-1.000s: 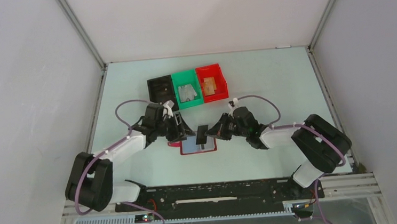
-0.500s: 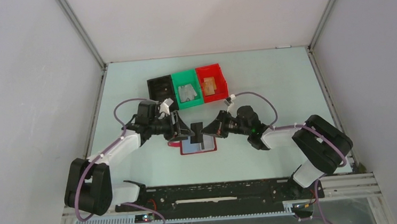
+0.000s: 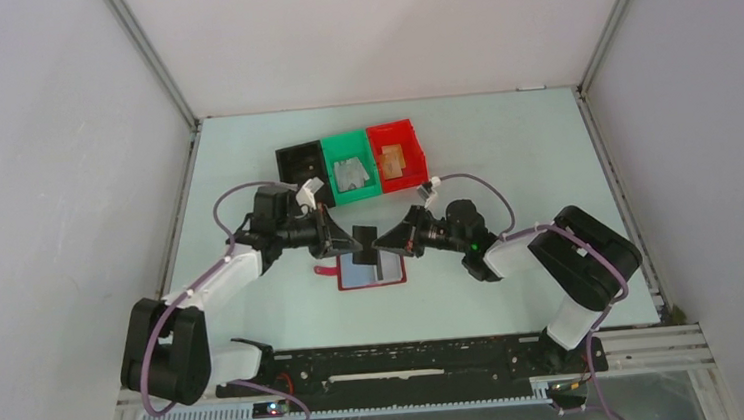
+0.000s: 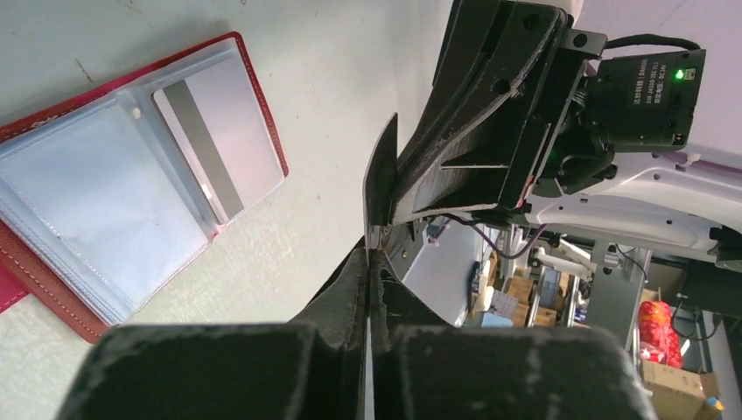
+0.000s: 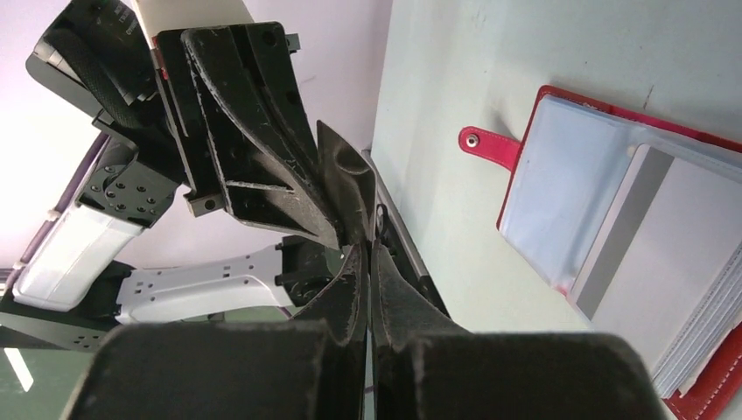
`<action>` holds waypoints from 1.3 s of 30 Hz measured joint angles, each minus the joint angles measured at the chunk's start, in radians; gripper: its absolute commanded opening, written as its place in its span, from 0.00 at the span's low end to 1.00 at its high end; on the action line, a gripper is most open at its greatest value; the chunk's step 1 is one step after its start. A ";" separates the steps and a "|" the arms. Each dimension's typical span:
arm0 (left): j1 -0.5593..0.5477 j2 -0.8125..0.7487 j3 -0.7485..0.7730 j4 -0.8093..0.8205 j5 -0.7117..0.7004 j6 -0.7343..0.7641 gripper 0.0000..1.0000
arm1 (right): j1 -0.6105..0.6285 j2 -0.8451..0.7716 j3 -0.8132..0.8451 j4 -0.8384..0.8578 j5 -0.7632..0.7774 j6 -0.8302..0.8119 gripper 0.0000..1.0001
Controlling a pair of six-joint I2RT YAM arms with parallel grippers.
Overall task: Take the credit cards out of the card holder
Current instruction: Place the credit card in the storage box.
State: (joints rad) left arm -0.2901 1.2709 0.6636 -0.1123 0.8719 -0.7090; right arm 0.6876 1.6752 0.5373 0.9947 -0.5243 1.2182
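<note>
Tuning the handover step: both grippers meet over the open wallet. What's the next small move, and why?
Likely open the right gripper. Both it and the left gripper are shut on the same card, held flat above the open card holder. Releasing lets the left arm carry it off toward the bins.

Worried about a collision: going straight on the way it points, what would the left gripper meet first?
The right gripper, tip to tip with the left gripper above the card holder; a card, seen edge-on, looks pinched by both.
</note>
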 measured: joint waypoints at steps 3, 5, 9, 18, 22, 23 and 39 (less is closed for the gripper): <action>0.000 -0.002 0.001 -0.010 -0.002 0.000 0.00 | 0.000 0.002 0.000 0.002 -0.001 0.003 0.47; -0.003 -0.002 0.015 -0.046 -0.016 0.013 0.00 | 0.000 0.002 -0.002 -0.011 -0.001 0.008 0.81; -0.005 0.002 0.139 -0.260 -0.151 0.102 0.00 | -0.012 -0.042 -0.026 -0.075 0.019 -0.008 0.89; 0.018 0.166 0.693 -0.685 -0.690 0.269 0.00 | -0.098 -0.402 -0.047 -0.556 0.211 -0.160 0.90; 0.031 0.338 0.904 -0.769 -0.921 0.300 0.00 | -0.103 -0.494 -0.047 -0.695 0.266 -0.210 0.90; 0.035 0.393 0.952 -0.787 -0.980 0.303 0.00 | -0.103 -0.512 -0.047 -0.733 0.280 -0.222 0.90; 0.045 0.806 1.307 -0.843 -1.246 0.310 0.00 | -0.103 -0.615 -0.058 -0.954 0.356 -0.264 0.90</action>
State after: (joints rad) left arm -0.2455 2.0773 1.9709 -0.9550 -0.3737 -0.3992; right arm 0.5846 1.0607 0.4789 0.0410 -0.1684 0.9543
